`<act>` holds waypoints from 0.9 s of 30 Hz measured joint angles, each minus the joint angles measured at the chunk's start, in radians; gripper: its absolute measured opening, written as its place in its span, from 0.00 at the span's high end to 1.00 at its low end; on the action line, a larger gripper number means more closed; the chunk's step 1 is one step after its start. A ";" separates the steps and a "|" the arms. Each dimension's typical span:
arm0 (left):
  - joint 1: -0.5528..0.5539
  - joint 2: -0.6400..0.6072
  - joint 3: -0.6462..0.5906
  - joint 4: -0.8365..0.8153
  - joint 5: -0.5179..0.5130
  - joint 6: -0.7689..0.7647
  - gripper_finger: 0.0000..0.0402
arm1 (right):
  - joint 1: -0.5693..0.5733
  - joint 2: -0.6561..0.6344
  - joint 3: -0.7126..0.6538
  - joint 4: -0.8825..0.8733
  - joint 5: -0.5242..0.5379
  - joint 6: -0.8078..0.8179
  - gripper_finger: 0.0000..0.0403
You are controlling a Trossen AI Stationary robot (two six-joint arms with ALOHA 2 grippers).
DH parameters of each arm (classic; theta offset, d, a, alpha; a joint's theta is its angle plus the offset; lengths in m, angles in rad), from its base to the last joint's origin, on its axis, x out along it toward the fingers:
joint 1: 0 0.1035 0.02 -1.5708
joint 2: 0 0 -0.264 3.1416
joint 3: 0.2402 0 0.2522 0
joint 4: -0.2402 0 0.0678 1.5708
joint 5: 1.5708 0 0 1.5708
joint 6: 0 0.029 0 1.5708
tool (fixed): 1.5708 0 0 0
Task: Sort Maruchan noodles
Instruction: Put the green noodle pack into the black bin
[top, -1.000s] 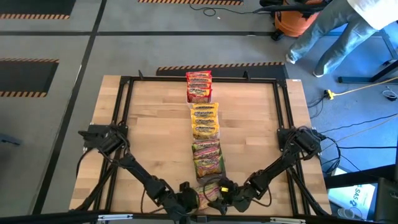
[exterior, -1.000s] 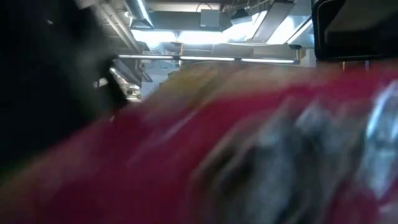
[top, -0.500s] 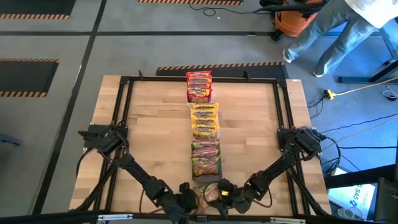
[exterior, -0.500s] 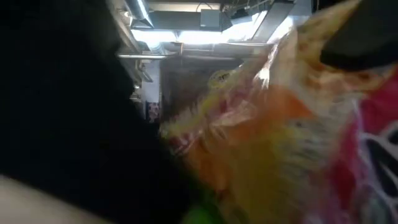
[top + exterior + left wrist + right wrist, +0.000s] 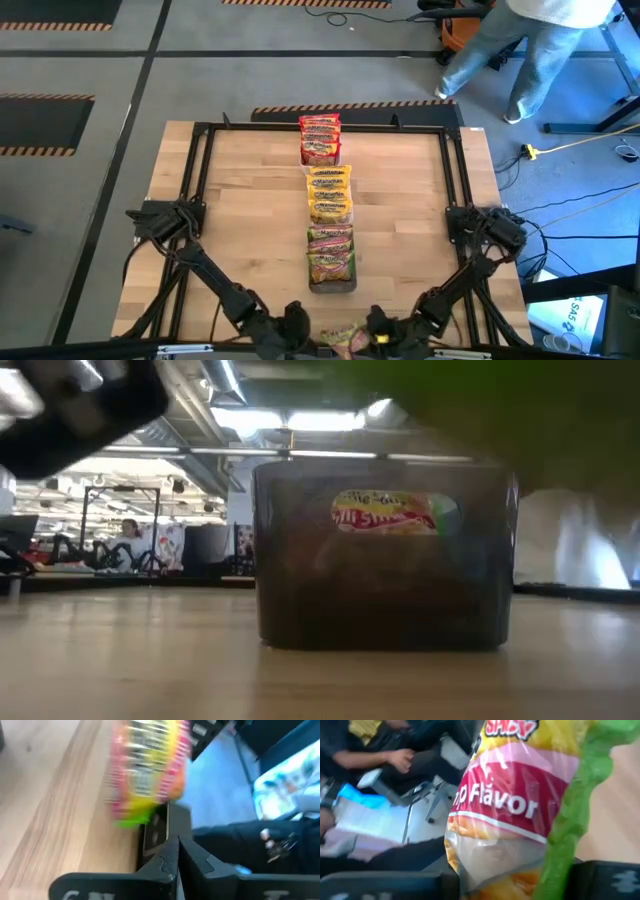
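Observation:
Down the middle of the table runs a row of Maruchan noodles: red packets [image 5: 320, 138] in a white tray, yellow packets [image 5: 329, 193] in a clear tray, green-and-pink packets [image 5: 332, 256] in a dark tray [image 5: 385, 560]. At the near edge, one more green-and-pink packet [image 5: 340, 338] is in my right gripper [image 5: 368, 340], which is shut on it. It fills the right wrist view [image 5: 515, 805]. My left gripper [image 5: 296, 326] waits shut just left of the packet, its fingers [image 5: 176, 851] pointing toward it without touching. My right gripper pinches one end of the green-and-pink packet [image 5: 505, 870] between its two fingers [image 5: 610, 880], beside the packet's green edge seam. The fingers come roughly level from the table's right side. The packet sticks out beyond the fingers toward the left, lifted clear of the table.
A black frame [image 5: 200, 160] borders the wooden table on the left, far and right sides. Bare wood [image 5: 250, 220] lies on both sides of the tray row. A person [image 5: 540, 40] walks on the floor beyond the far right corner; another person's hand [image 5: 400, 757] shows off the table.
My right gripper has drawn back toward the table's near edge and carried the green-and-pink packet with it, away from the dark tray and up off the table. The left gripper has shifted slightly toward the near edge too. The person in the background has walked left.

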 joint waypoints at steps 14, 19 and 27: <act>0.126 -0.091 0.000 0.049 0.061 0.032 0.65 | 0.076 -0.155 0.007 -0.254 0.044 -0.254 0.75; 0.163 -0.092 0.000 0.191 0.080 0.123 0.49 | 0.075 -0.155 0.007 -0.245 0.013 -0.298 0.75; 0.180 -0.086 0.000 0.213 0.147 0.191 0.39 | 0.015 -0.155 0.007 -0.208 0.008 -0.331 0.75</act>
